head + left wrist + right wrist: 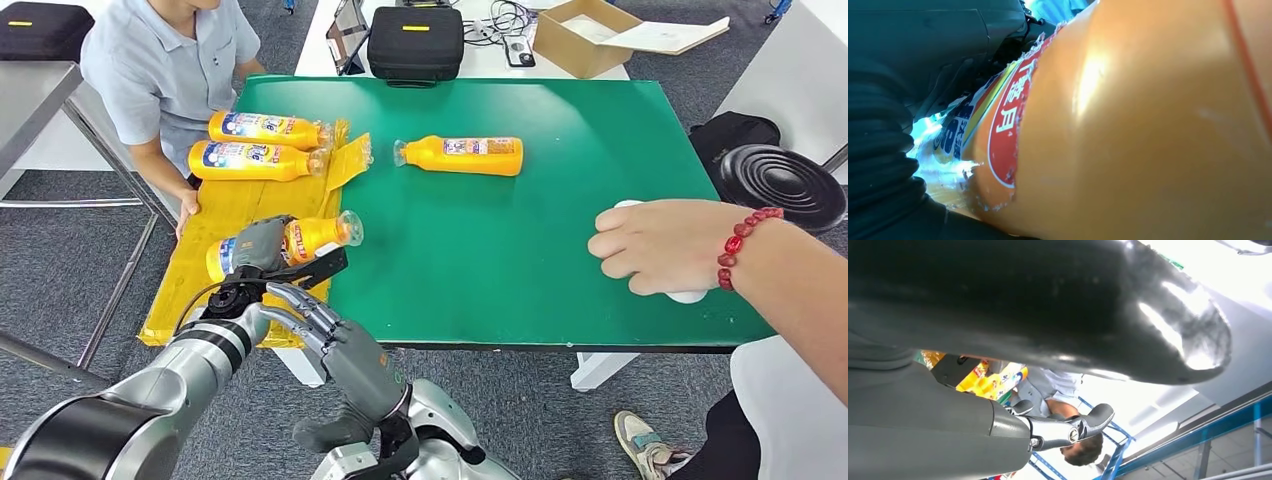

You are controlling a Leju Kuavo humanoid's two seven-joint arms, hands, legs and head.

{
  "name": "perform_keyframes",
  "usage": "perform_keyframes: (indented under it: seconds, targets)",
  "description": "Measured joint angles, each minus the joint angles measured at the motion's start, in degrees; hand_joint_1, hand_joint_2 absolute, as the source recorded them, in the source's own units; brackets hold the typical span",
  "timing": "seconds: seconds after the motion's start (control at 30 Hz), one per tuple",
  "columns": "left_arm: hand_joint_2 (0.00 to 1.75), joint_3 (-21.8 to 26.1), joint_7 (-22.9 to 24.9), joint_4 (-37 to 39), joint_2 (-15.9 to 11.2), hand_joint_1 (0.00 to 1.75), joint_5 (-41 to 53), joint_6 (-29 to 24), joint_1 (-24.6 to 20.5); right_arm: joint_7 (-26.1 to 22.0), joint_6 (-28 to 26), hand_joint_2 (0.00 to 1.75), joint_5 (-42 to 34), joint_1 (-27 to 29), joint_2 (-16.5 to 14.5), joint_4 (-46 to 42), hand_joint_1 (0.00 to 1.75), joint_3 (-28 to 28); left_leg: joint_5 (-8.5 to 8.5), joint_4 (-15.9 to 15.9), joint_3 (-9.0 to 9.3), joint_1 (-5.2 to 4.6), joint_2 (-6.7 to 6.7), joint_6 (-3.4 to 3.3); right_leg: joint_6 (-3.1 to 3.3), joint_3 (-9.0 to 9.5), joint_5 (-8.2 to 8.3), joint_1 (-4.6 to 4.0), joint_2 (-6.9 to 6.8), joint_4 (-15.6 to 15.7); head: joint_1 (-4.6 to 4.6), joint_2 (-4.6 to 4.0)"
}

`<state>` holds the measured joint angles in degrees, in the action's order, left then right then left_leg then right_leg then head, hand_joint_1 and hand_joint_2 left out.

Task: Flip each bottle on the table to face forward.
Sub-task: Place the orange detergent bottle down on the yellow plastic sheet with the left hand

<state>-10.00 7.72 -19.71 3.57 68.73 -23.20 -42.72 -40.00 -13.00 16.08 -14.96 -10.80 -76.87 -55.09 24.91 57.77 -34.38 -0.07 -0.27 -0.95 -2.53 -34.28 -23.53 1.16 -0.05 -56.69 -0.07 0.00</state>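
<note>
Left robot hand: the left robot hand (262, 252) is wrapped around an orange bottle (300, 240), fingers over the labelled middle; the bottle lies on its side, clear cap end pointing away from the hand toward the green worktop (560, 250).
Held bottle, close up: in the left wrist view the held bottle (1128, 130) shows its orange body and the edge of a red and blue label, pressed against the dark fingers (928, 50).
Under the hand: yellow wrapping sheet (225, 215) on the worktop's left edge.
Beyond the left robot hand: two more orange bottles lying side by side on the sheet, the nearer bottle (255, 160) and the farther bottle (265, 128), caps pointing right.
Right of and beyond the left robot hand: a fourth bottle (462, 154) alone on the bare green surface, on its side, cap pointing left.
Right robot hand: the right robot hand (345, 355) is raised, off the worktop's near edge, fingers loosely apart, holding nothing.
People: a seated person (165, 65) beyond the sheet; another person's hand (660, 245) with a red bead bracelet rests on a white object, far right of both robot hands.
</note>
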Motion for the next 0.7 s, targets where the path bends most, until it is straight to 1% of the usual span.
perform_keyframes:
  seconds: [0.03, 0.1, 0.13, 0.2, 0.3, 0.4, 0.53, 0.7]
  targets:
    - [1.75, -0.17, -0.03, 0.13, 0.07, 1.2, 0.21, 1.05, -0.15, 0.0, 0.01, 0.0, -0.14, -0.02, 0.0, 0.01, 0.0, -0.02, 0.01, 0.0, 0.04, 0.0, 0.0, 0.0, 0.0, 0.04, 0.0, 0.0, 0.0, 0.0, -0.01, 0.0]
    - [1.75, -0.43, -0.21, 0.29, 0.22, 0.49, 0.57, 3.19, -0.44, 0.0, 0.03, 0.0, -0.41, -0.05, 0.0, 0.04, 0.0, -0.04, 0.01, -0.01, 0.12, 0.0, 0.0, 0.0, 0.01, 0.11, 0.0, 0.0, 0.0, 0.0, -0.01, 0.0]
    - [1.75, -0.57, -0.39, 0.3, 0.26, 0.35, 0.65, 4.06, -0.54, 0.0, 0.04, 0.0, -0.47, -0.05, 0.0, 0.06, 0.0, -0.05, 0.01, -0.01, 0.15, 0.0, 0.0, 0.01, 0.01, 0.14, -0.01, -0.01, 0.0, 0.0, -0.01, 0.0]
    - [1.75, -0.84, -0.86, 0.32, 0.39, 0.19, 0.76, 5.72, -0.55, 0.0, 0.04, 0.0, -0.51, -0.05, -0.01, 0.16, 0.0, -0.06, 0.01, -0.02, 0.19, 0.01, 0.0, 0.01, 0.01, 0.17, -0.01, -0.01, 0.0, 0.0, -0.01, 0.0]
    - [1.75, -1.42, -1.36, 0.45, 0.88, 0.08, 1.61, 7.84, -0.06, 0.0, 0.04, 0.0, -0.51, -0.05, 0.0, 0.48, 0.0, -0.06, 0.0, -0.02, 0.2, 0.01, 0.0, 0.0, 0.01, 0.19, -0.01, 0.0, 0.0, 0.0, 0.01, 0.0]
    - [1.75, -2.09, -1.46, 0.54, 1.52, 0.0, 2.47, 8.86, 0.43, 0.0, 0.03, 0.0, -0.46, -0.04, -0.02, 0.87, 0.0, -0.06, -0.01, -0.02, 0.19, 0.0, -0.07, -0.01, 0.0, 0.23, -0.01, 0.01, -0.04, 0.0, 0.01, 0.0]
    - [1.75, -2.64, -1.74, 0.55, 1.84, 0.0, 2.41, 9.86, 0.53, 0.0, -0.02, 0.0, -0.36, -0.04, -0.02, 1.43, 0.0, -0.05, -0.01, -0.02, 0.2, -0.01, -0.17, -0.01, 0.0, 0.27, -0.02, 0.02, -0.07, 0.01, 0.01, 0.0]
    - [1.75, -2.6, -4.05, 0.52, 2.26, 0.0, -0.33, 12.2, 0.45, 0.0, -0.11, 0.0, -0.22, -0.04, -0.02, 2.14, 0.0, -0.04, -0.01, -0.02, 0.35, -0.01, -0.25, -0.01, 0.01, 0.45, -0.02, 0.02, -0.18, 0.01, 0.0, 0.0]
